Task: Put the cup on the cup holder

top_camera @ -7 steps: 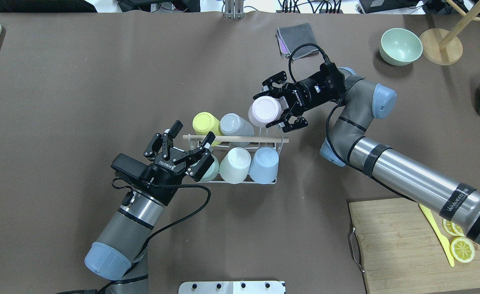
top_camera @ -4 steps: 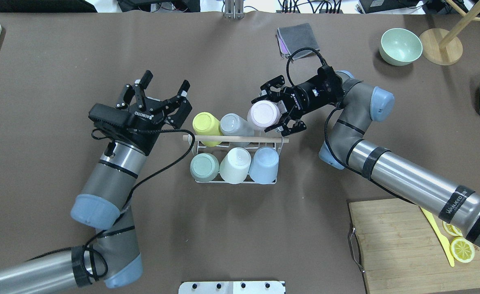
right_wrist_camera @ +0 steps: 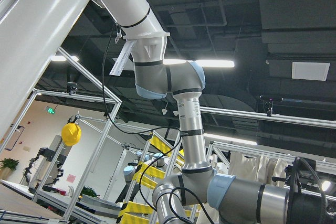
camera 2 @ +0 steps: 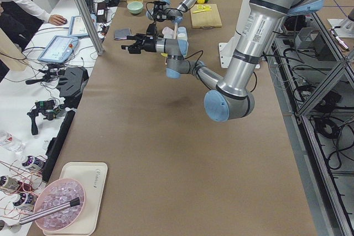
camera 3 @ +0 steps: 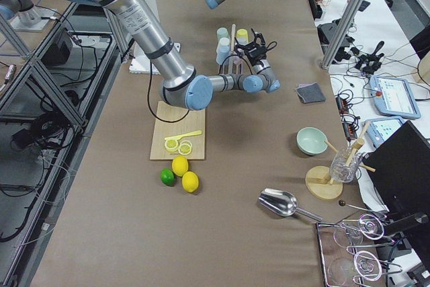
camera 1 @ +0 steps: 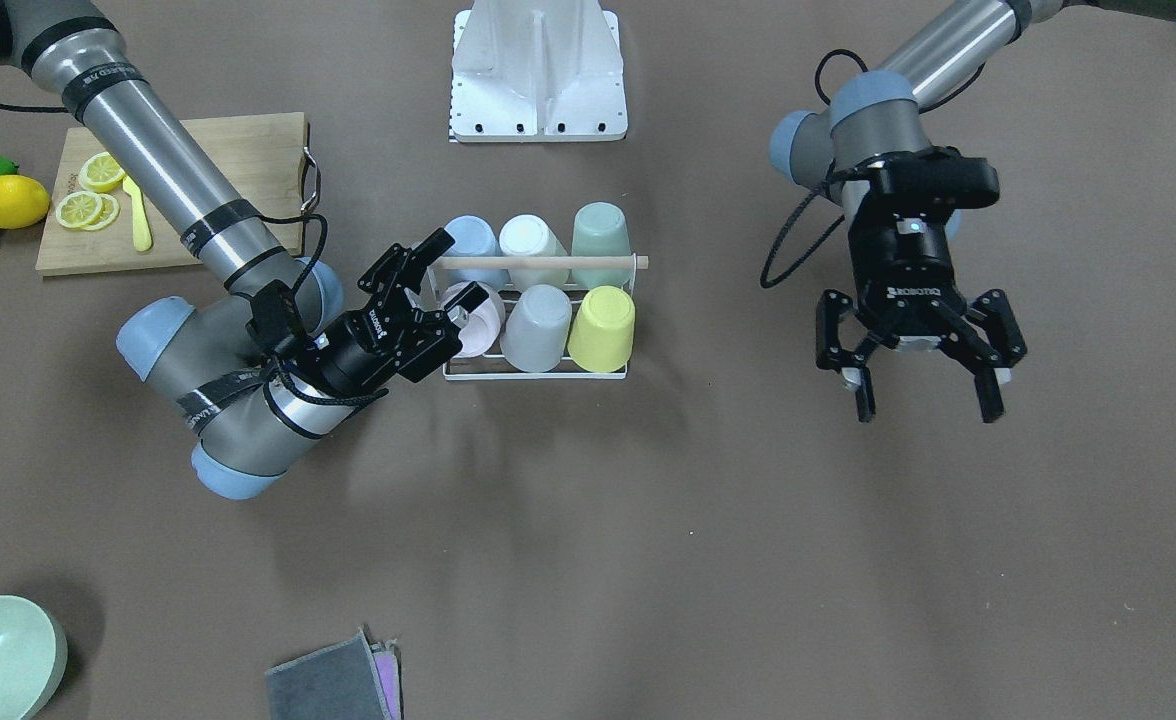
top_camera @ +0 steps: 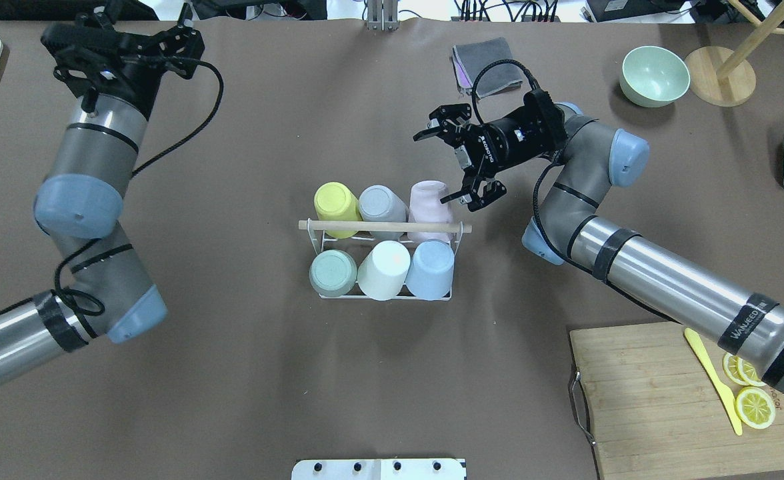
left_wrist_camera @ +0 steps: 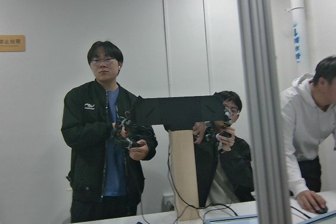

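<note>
Right gripper (top_camera: 435,167), jaws spread and empty, beside the pink cup (top_camera: 425,203) seated on the cup holder (top_camera: 379,227); left gripper (camera 1: 923,392) open, far off. Placement looks done; retreat cleanly next.

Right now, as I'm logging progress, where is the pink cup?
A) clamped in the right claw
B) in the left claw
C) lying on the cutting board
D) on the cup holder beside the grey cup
D: the pink cup sits on the cup holder next to the grey cup, the right claw open beside it.
</note>
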Controlling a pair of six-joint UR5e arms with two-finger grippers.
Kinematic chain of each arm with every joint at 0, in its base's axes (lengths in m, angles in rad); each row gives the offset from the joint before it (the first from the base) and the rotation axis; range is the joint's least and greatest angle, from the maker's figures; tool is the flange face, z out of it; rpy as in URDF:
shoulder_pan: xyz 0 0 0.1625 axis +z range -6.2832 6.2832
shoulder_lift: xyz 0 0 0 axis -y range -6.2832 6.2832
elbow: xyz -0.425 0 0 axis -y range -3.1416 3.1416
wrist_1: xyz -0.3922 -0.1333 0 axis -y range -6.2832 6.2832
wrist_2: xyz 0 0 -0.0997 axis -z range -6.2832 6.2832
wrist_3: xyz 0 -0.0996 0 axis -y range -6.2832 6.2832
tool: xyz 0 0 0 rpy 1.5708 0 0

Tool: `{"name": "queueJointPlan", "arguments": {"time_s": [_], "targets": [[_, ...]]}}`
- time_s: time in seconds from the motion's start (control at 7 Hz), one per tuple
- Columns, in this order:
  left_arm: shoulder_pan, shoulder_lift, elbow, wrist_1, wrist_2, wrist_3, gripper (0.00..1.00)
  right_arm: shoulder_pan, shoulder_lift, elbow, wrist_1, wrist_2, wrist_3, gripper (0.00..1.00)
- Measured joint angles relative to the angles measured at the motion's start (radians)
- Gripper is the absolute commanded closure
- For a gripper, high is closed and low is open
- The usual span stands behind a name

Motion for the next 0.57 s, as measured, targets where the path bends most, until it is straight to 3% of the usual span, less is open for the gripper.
{"name": "queueJointPlan", "arguments": {"time_s": [0.29,0.57], "targets": [[-0.153,0.061,0.0,0.181,-0.299,-0.099,0.02,0.03,0.003,0.011,-0.004,0.066,0.132,0.01],[-0.266,0.092,-0.001,0.379,-0.574,-0.15,0.02,0.082,-0.022,0.015,-0.012,0.11,0.472,0.01]]}}
